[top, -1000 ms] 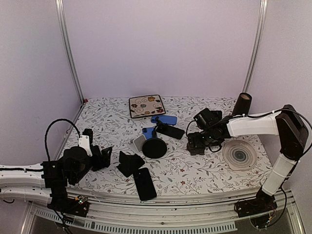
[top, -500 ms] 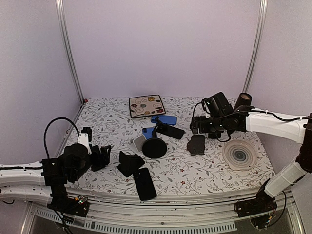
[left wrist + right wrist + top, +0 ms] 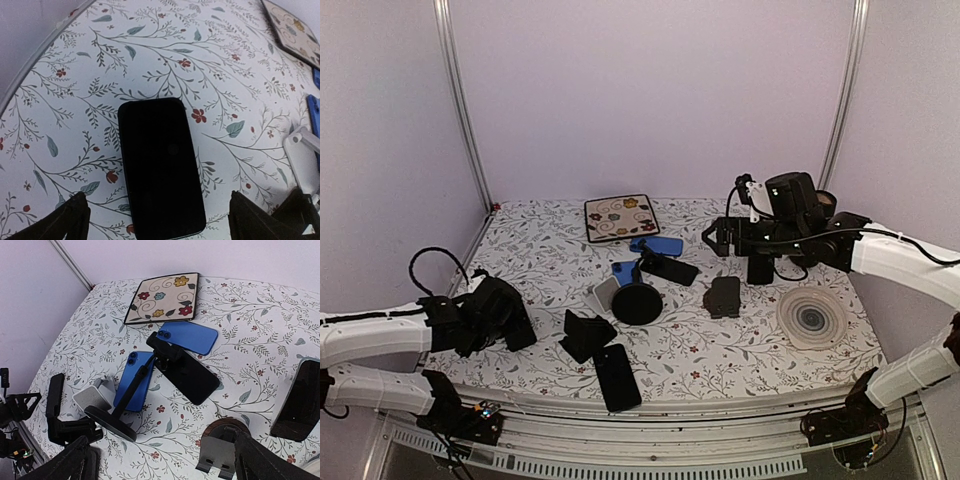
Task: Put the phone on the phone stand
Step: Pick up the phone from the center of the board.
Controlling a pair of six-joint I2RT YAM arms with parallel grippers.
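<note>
Left wrist view: a black phone (image 3: 161,167) is seen lying flat on the floral desk (image 3: 210,65), at the centre of the frame. The left end effector (image 3: 159,202) is held over it with its fingers spread, one at the lower left corner and one at the lower right, set to either side of the phone's near end and not touching it. In the right wrist view, the right end effector (image 3: 165,460) is also spread, and nothing is gripped. A round-based phone stand (image 3: 112,422) is recorded left of centre, with a dark phone (image 3: 187,372) at the head of its stalk. A blue phone (image 3: 187,337) is laid just behind it. A patterned tile (image 3: 162,297) is noted at the top.
</note>
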